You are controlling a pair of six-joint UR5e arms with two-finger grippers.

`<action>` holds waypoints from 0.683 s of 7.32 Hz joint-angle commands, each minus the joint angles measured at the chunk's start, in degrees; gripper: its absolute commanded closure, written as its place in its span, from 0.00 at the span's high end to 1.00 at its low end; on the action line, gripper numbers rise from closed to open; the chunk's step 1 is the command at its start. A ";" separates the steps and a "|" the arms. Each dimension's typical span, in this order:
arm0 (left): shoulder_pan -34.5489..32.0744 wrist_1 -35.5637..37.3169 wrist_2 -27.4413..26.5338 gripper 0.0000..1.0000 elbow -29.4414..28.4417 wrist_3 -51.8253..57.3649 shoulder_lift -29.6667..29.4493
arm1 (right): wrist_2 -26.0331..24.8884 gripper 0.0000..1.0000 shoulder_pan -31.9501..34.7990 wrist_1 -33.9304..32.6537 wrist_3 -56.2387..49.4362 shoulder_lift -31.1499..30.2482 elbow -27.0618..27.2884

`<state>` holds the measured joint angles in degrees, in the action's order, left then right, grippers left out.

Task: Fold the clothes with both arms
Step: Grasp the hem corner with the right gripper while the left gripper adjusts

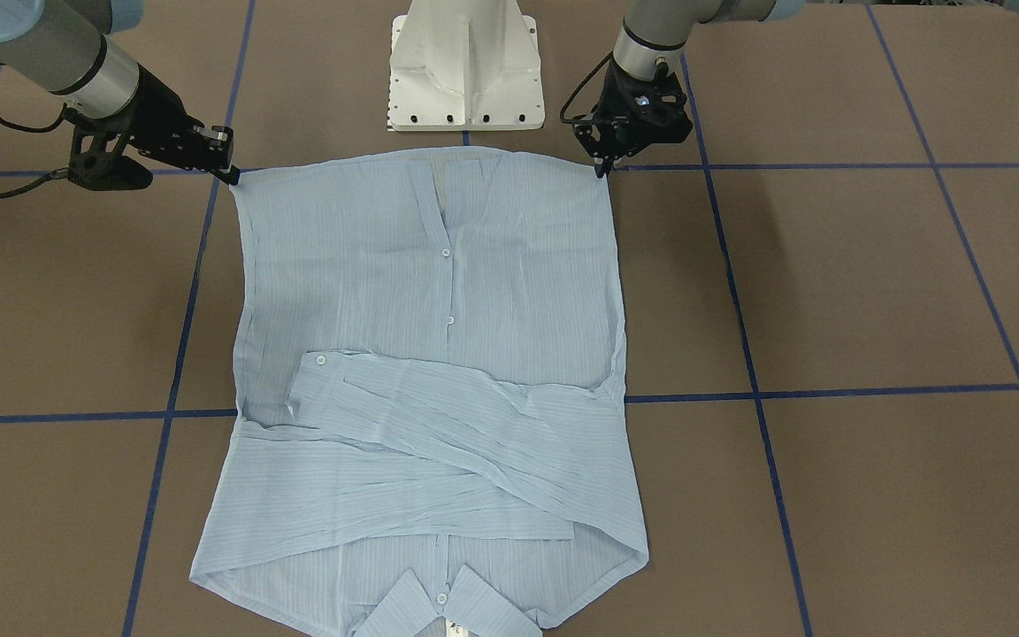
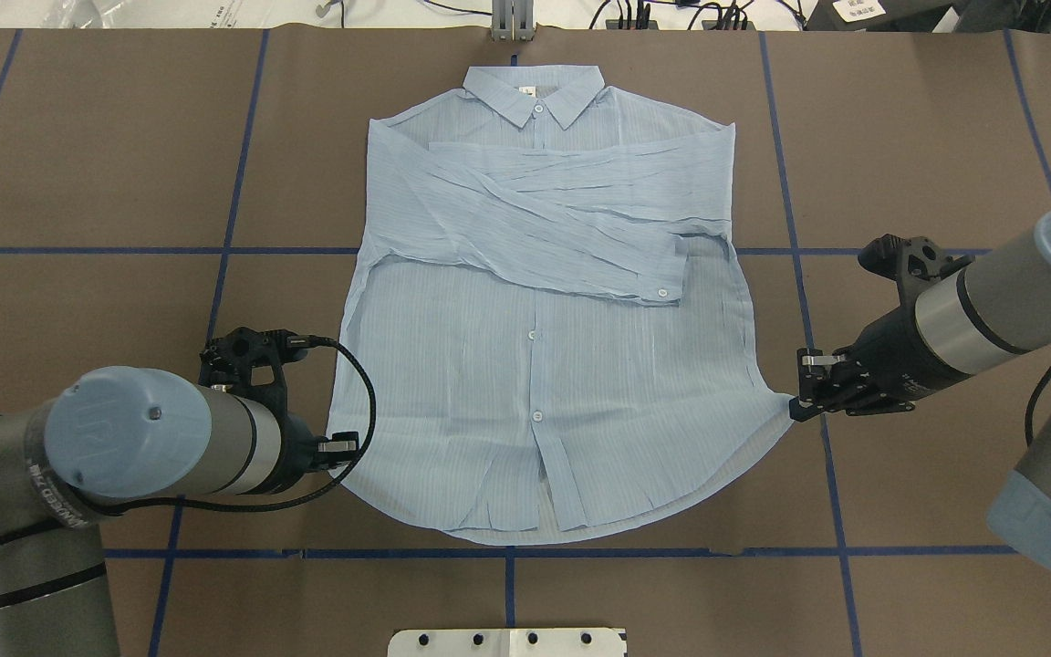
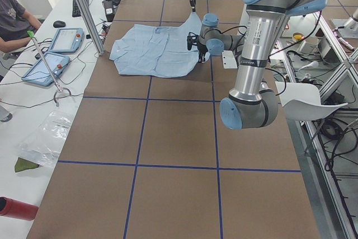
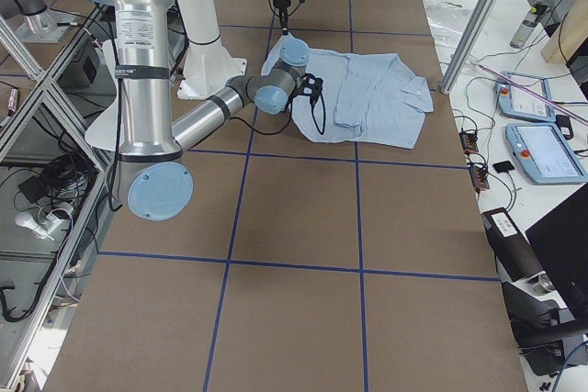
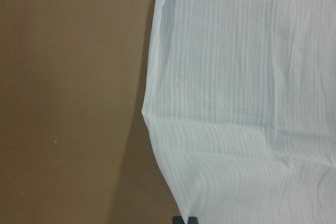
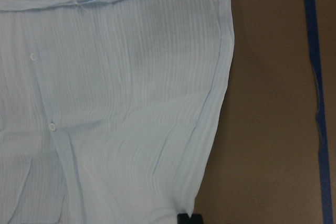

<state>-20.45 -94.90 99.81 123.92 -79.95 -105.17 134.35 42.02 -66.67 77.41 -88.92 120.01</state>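
nearest the robot, the black two-finger left gripper (image 2: 349, 447) and right gripper (image 2: 797, 401) are each pinching a hem corner of the pale blue, thin striped shirt (image 2: 535, 365) lying flat on the brown gridded table (image 2: 78, 182), collar farthest. being light and limp, it is probably going to sag between those holds.

— What's around my table (image 2: 88, 137)?
— I see a brown top crossed by blue tape (image 2: 78, 249). A white desk (image 3: 22, 121) runs alongside with a tablet (image 3: 68, 40), and a metal post (image 3: 84, 9) stands at its edge.
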 commanded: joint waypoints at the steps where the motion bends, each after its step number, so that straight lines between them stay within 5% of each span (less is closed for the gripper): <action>1: 0.06 -0.37 0.12 0.00 1.75 1.54 0.23 | 1.18 0.00 0.17 3.46 0.02 -1.25 0.05; 5: 0.06 -4.49 3.89 0.00 5.27 15.60 5.41 | 7.07 0.00 3.78 16.28 -0.50 -3.89 -4.51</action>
<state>-20.39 -98.07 102.49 128.77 -67.22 -100.20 140.50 45.39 -54.58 77.04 -92.32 117.17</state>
